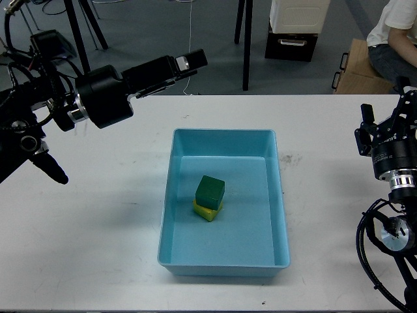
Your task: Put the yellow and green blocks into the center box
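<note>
A green block (210,190) sits on top of a yellow block (204,212) inside the light-blue box (281,202) at the table's centre. My left arm is raised over the table's back left. Its far end (193,60) points right, well above and behind the box, with nothing seen in it. Its fingers cannot be told apart. My right arm stands upright at the right edge, and its gripper end (386,111) is clear of the box. It is dark and open, with its fingers spread apart.
The white table (98,248) surrounds the box. Beyond its far edge stand black tripod legs (246,45), a black case (290,44), a cardboard box (355,68) and a seated person (394,39).
</note>
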Robot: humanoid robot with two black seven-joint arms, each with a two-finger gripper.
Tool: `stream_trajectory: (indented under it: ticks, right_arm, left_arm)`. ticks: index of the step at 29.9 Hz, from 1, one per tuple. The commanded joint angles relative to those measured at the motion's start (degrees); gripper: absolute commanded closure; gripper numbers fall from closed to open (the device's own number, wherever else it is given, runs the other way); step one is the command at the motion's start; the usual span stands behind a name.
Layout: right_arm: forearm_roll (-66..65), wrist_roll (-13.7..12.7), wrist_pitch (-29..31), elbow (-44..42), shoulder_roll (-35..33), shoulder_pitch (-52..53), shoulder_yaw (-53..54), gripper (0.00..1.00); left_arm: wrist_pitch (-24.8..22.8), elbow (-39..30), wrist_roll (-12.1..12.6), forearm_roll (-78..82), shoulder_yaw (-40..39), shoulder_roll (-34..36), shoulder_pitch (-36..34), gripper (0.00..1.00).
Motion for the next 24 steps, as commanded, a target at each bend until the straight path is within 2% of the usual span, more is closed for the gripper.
stream_trajectory:
  ticks: [1,2,4,5,7,8,12,18,24]
  right_arm:
    - [13.7,-1.5,6.4,-0.9,0.0,-0.2,0.7,0.01]
    - [16.7,-1.7,7.8,-0.9,0.0,-0.4,0.6,0.01]
    - [23.5,-2.1,11.1,-0.9,0.0,-1.0,0.4,0.01]
    - [25.9,-2.3,12.4,-0.9,0.0,-1.2,0.5,0.01]
    - [30.9,-3.0,14.6,-0.8,0.0,-1.8,0.7,0.01]
    - [32.8,-3.3,15.3,-0.8,0.0,-2.1,0.7,0.01]
    - [38.2,-5.0,16.0,-0.7,0.1,-3.7,0.9,0.01]
    - [40.5,-5.1,16.3,-0.7,3.2,-6.5,1.3,0.01]
    - [40.3,-4.4,16.3,-0.7,5.2,-8.4,1.5,0.01]
  left_arm:
    - [0.8,0.0,0.0,-9.9,-8.0,-8.2,11.0,0.00]
    - [1.1,0.0,0.5,-11.0,-10.1,-10.4,13.4,0.00]
    - [2.7,-0.1,8.8,-13.5,-14.5,-15.3,17.4,0.00]
    - [3.9,-0.1,11.4,-15.2,-16.2,-17.5,18.7,0.00]
    - [7.0,0.0,15.3,-20.4,-19.5,-22.2,21.5,0.00]
    - [7.9,0.0,16.2,-23.2,-20.1,-23.5,22.4,0.00]
    - [9.6,-0.2,16.7,-39.0,-20.9,-25.0,25.2,0.00]
    - [8.7,-0.9,16.4,-55.9,-22.6,-25.0,30.4,0.00]
    - [2.7,-3.2,16.1,-63.7,-23.4,-25.4,35.8,0.00]
